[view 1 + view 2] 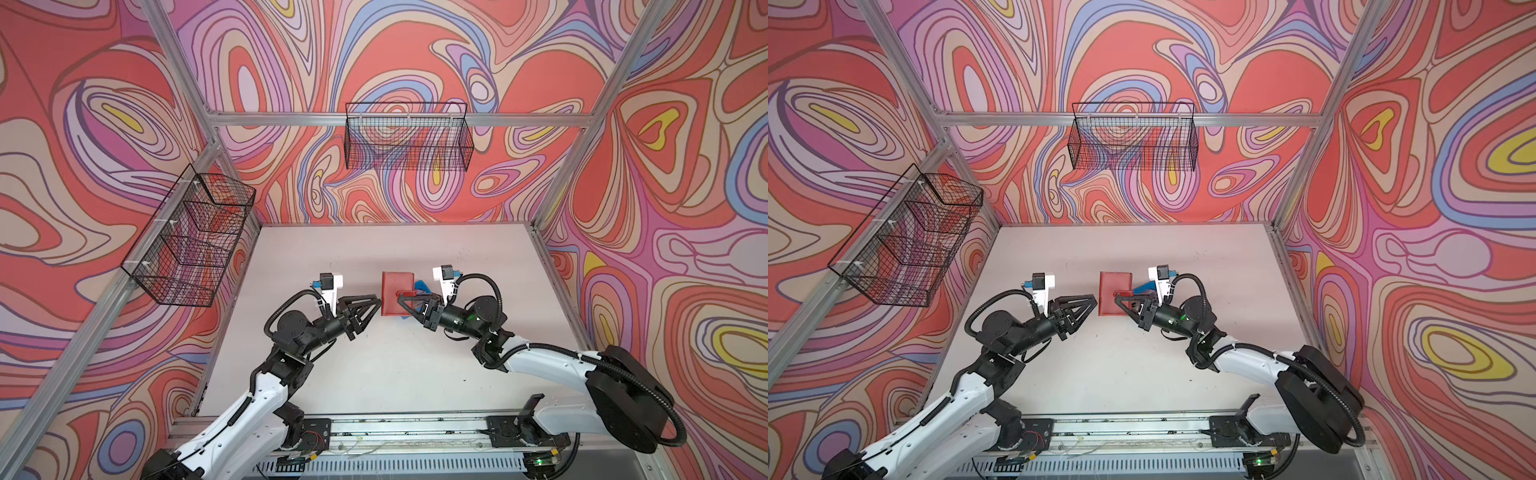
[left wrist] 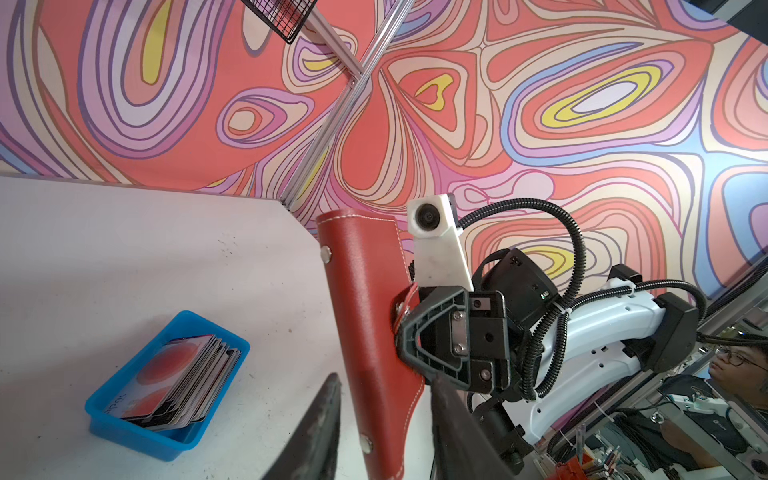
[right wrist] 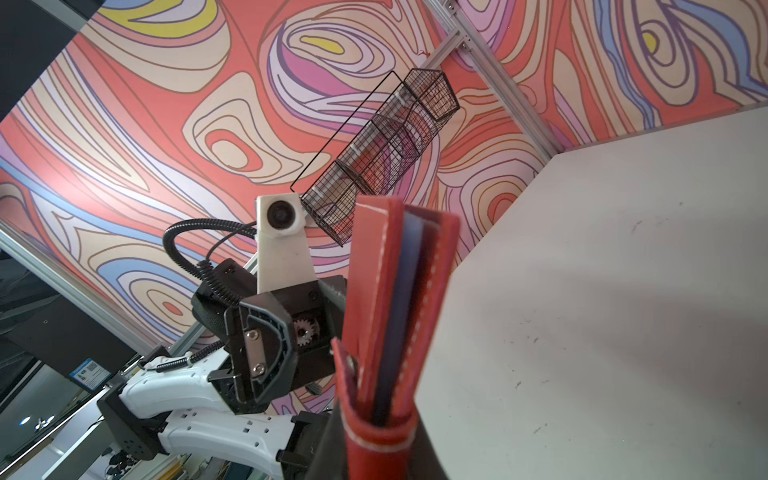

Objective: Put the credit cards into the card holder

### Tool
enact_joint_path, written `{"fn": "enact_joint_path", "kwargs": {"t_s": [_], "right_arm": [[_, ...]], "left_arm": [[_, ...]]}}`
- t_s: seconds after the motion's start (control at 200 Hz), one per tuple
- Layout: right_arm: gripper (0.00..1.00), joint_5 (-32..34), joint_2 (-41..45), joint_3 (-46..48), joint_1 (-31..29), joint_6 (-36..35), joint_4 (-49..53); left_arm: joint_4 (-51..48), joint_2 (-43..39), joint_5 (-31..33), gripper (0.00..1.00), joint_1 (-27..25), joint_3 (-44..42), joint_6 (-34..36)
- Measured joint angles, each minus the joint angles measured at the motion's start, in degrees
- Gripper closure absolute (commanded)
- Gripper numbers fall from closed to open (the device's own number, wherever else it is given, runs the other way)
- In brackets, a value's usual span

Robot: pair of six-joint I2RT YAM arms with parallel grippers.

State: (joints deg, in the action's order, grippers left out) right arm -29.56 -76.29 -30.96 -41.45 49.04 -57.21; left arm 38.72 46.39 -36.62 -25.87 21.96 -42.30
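The red card holder [image 1: 395, 297] [image 1: 1115, 295] is closed and hangs tilted up over the table between my two grippers, in both top views. My right gripper [image 1: 401, 299] [image 1: 1117, 297] [image 3: 376, 428] is shut on its open edge, where the strap [image 3: 349, 374] wraps round. At the spine [image 2: 365, 299], my left gripper [image 1: 379, 303] [image 1: 1096, 300] [image 2: 384, 378] is open, a finger on each side with a gap. The credit cards [image 2: 183, 374] stand stacked in a blue tray [image 2: 104, 411]; the front card is white with red circles.
The blue tray [image 1: 424, 286] [image 1: 1144, 287] sits on the white table [image 1: 374, 374] just behind the card holder, partly hidden by it and the right wrist. Black wire baskets hang on the back wall [image 1: 409, 137] and the left wall [image 1: 191, 237].
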Motion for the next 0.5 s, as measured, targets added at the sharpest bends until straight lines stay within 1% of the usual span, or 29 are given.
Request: {"fn": "enact_joint_path", "kwargs": {"t_s": [0.14, 0.235, 0.275, 0.396, 0.501], "right_arm": [[1.00, -1.05, -1.03, 0.11, -0.39, 1.05, -3.17], [1.00, -1.77, -2.01, 0.11, -0.79, 1.68, -4.63], [1.00, -1.92, -2.27, 0.11, -0.96, 1.81, -5.05], [1.00, -2.40, -2.93, 0.11, -1.90, 2.08, -6.25], [1.00, -2.73, -3.41, 0.11, -2.91, 2.05, -6.27]], "left_arm": [[0.96, 0.87, -0.90, 0.66, 0.00, 0.00, -0.63], [1.88, 1.46, -1.40, 0.67, 0.00, 0.00, -1.16], [2.29, 1.73, -1.75, 0.66, 0.00, 0.00, -1.42], [3.89, 2.89, -2.73, 0.61, 0.00, 0.02, -2.14], [5.57, 4.31, -3.72, 0.60, 0.00, 0.00, -2.99]]}}
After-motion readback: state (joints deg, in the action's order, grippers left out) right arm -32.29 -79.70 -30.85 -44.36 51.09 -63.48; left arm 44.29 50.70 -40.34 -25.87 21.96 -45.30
